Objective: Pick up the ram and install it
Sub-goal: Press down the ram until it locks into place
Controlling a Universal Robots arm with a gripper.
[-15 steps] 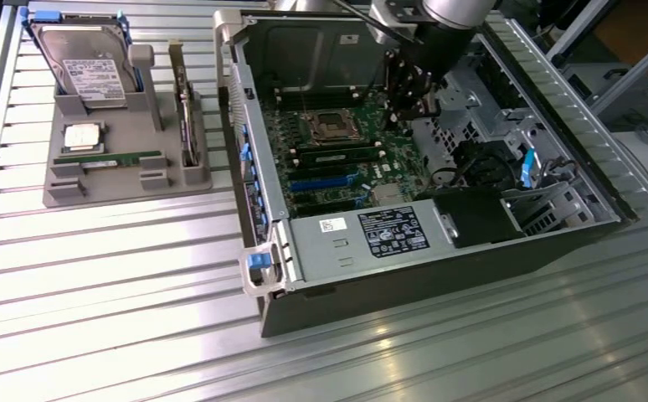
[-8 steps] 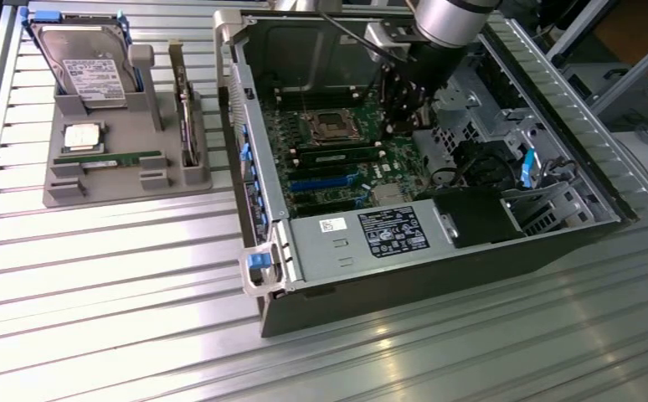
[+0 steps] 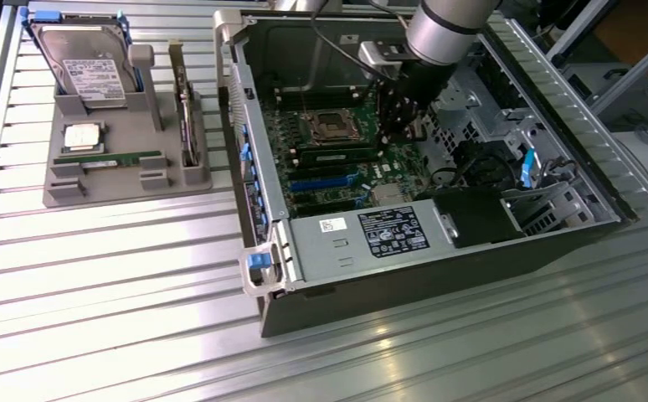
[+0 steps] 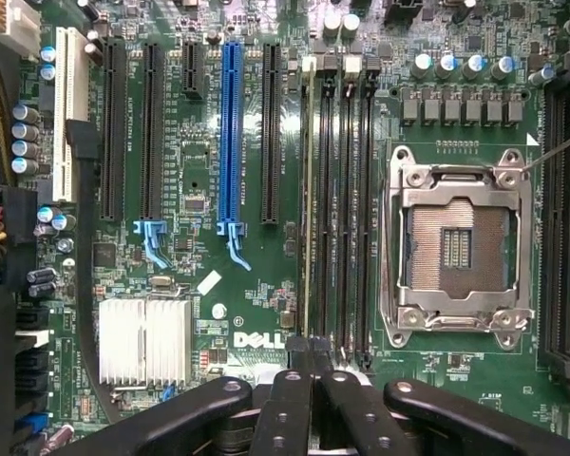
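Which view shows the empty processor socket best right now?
The wrist view: the processor socket sits head-on, with its open metal frame and contact grid plain. In the exterior view the processor socket is seen at an angle inside the computer case.

A ram (image 3: pixel 109 159) lies on the tray (image 3: pixel 67 194), beside the computer case (image 3: pixel 414 276).

The computer case (image 3: pixel 268 151) is bare grey sheet metal, dull, with blue plastic clips. Inside it the motherboard (image 4: pixel 199 161) is glossy green board with black and blue plastic slots and a ribbed, bright metal heatsink (image 4: pixel 142 342). Beside the case, a matt grey plastic tray (image 3: pixel 112 188) sits on the ribbed, shiny aluminium table (image 3: pixel 100 285).
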